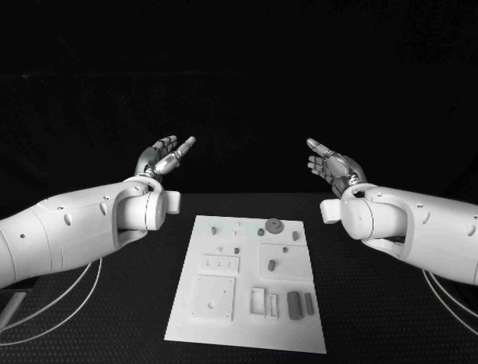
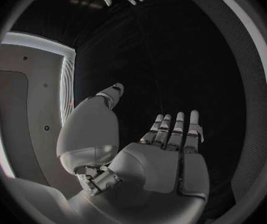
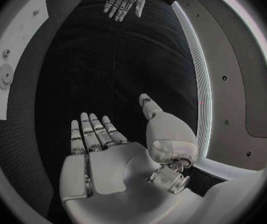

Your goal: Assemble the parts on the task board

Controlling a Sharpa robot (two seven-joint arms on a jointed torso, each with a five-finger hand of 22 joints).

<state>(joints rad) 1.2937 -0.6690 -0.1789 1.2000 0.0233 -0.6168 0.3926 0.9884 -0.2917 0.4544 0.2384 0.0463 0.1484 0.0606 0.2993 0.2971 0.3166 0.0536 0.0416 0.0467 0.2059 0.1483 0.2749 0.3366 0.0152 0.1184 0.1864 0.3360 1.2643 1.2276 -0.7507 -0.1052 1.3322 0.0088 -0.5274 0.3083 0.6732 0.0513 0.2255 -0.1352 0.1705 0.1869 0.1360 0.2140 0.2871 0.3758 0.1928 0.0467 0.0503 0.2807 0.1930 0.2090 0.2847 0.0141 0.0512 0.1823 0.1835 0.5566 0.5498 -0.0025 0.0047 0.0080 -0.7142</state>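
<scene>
Both hands raised (palms facing), left hand; right hand; empty.

The left hand and the right hand are raised beyond the far end of the task board, palms facing each other with fingers spread and holding nothing, and a wide gap lies between them above the black table. Below that gap nothing stands above the board, so its surface lies open from above. On it, the small grey parts lie low and scattered, most of them in its far half, with a round part standing near the far edge.
</scene>
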